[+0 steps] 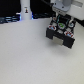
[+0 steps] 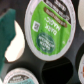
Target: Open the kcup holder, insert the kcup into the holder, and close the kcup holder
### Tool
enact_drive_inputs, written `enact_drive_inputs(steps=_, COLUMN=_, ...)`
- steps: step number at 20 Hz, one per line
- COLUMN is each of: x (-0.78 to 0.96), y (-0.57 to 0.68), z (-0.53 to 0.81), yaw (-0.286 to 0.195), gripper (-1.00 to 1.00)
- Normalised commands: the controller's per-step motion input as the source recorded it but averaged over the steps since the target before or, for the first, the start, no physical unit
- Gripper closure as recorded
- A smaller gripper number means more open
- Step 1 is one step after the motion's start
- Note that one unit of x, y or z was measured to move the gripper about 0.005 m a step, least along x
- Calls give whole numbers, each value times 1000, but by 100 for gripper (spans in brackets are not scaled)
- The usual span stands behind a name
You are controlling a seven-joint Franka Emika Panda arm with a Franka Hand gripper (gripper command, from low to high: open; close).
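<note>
**A:** Nearest to us in the exterior view was the pale table (image 1: 25, 57), bare across its front. Beyond that stood the kcup holder (image 1: 61, 36), a black boxy unit towards the exterior view's right, with the arm's white body directly above it. We saw the gripper (image 1: 60, 21) down at the top of the holder, with something green and white showing right under it.

**B:** Could we tell how the pincer stood?

**A:** No. In the exterior view it was too small and blurred, and in the wrist view we could not make out the fingers clearly, so we could not say whether it was parted, closed, or clamped on anything.

**B:** And the kcup?

**A:** In the wrist view the kcup (image 2: 51, 31) filled most of the frame, its round green lid with a white rim facing the camera. It lay over the black top of the holder (image 2: 30, 64), just beside an open round slot (image 2: 59, 69). Whether it was seated in a slot of its own we could not tell.

**B:** Any writing on it?

**A:** We saw white lettering across the green lid, a dark brownish band along its upper edge and a small square code-like mark, but all of it was too blurred to read. No brand could be made out.

**B:** Farthest back?

**A:** A tall white bottle-like object (image 1: 26, 10) stood at the table's far edge, towards the exterior view's left, with a dark mark on it that we could not read.
</note>
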Motion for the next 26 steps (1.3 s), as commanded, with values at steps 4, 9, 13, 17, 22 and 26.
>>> enact_drive_inputs(steps=4, x=298, y=-60, z=418, yaw=57, gripper=-100)
enact_drive_inputs(steps=9, x=436, y=-337, z=573, yaw=47, gripper=-100)
enact_drive_inputs(steps=13, x=503, y=-488, z=370, yaw=47, gripper=-100)
enact_drive_inputs(steps=17, x=550, y=-471, z=250, yaw=46, gripper=-100)
enact_drive_inputs(steps=22, x=676, y=-433, z=218, yaw=19, gripper=-100)
enact_drive_inputs(steps=26, x=721, y=-362, z=47, yaw=17, gripper=-100)
